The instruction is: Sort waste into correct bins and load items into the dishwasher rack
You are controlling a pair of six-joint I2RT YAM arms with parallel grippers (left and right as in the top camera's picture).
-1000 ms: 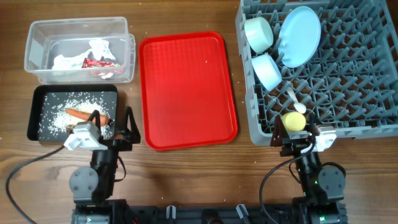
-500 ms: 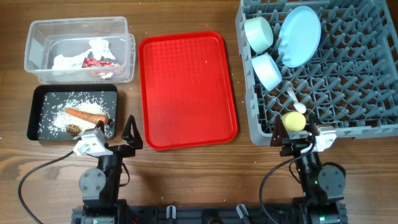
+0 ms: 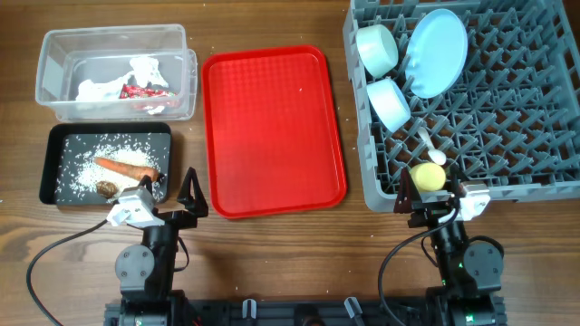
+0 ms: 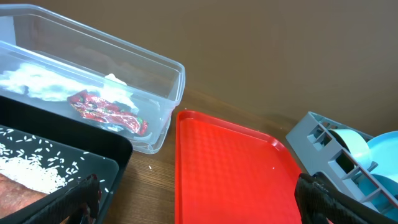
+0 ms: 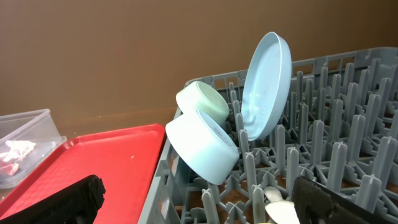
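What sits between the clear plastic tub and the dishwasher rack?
The red serving tray lies between the clear tub and the grey rack, flanked by strips of wooden table; the overhead view shows this.

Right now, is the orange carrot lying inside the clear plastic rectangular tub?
No, the orange carrot lies in the shallow black rectangular tray, among loose white rice grains.

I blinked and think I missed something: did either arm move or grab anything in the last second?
The left gripper moved down a little by the near edge of the black tray. It is open and holds nothing, and it has not moved in the last half second. The right gripper, the carrot and rice grains in that tray, the red tray and the dishwasher rack stayed put.
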